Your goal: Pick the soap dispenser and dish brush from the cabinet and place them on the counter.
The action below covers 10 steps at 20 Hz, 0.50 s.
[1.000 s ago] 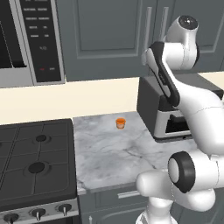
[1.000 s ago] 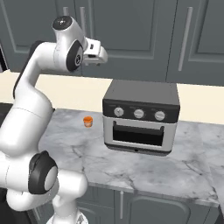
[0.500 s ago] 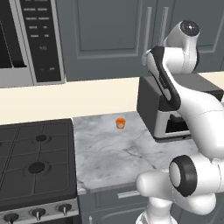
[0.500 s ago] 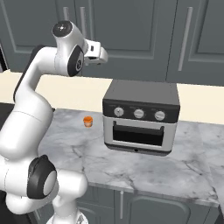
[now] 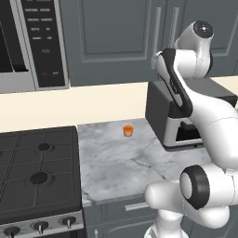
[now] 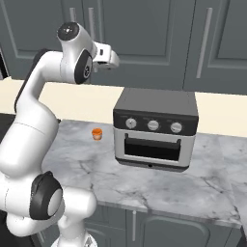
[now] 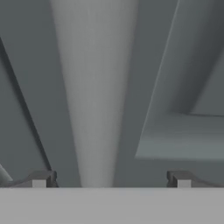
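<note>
The cabinet hangs above the counter with its grey-blue doors closed, so the soap dispenser and dish brush are hidden. My gripper is raised in front of the doors, just right of a long metal handle. In the hand view my gripper is open, and the vertical handle runs up between its two fingertips, close ahead. Nothing is held. The marble counter lies below.
A tiny orange cup stands near the back of the counter. A dark toaster oven sits to its right. A black gas stove adjoins the counter's left edge, under a microwave.
The hand has crept slightly closer to the cabinet door handle. The jaws have stayed wide apart and the doors remain closed.
</note>
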Tool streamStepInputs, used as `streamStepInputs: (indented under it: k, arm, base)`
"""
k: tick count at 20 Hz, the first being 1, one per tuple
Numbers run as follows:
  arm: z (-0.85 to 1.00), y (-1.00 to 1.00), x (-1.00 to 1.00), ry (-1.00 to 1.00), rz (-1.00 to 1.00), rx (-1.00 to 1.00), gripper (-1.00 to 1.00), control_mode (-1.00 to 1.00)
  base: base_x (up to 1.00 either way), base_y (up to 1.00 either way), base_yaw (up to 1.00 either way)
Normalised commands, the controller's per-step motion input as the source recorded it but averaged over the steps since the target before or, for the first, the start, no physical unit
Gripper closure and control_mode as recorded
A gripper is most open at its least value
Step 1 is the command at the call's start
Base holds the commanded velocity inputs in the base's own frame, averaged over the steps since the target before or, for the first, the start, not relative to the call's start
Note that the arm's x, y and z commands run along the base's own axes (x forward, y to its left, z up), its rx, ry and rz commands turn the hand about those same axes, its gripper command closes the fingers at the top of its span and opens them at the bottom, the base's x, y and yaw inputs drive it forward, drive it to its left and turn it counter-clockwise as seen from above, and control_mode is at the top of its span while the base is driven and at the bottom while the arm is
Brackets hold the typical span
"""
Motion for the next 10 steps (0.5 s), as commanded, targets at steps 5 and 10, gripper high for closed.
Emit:
streamStepInputs:
  k: [5, 10]
  arm:
    - [-0.02, 0.08, 0.13, -0.15, 0.0, 0.0, -1.0, -1.0]
    - [0.0, 0.02, 0.15, -0.16, 0.0, 0.0, -1.0, -1.0]
  base:
    - [0.0, 0.0, 0.0]
    - [0.0, 0.0, 0.0]
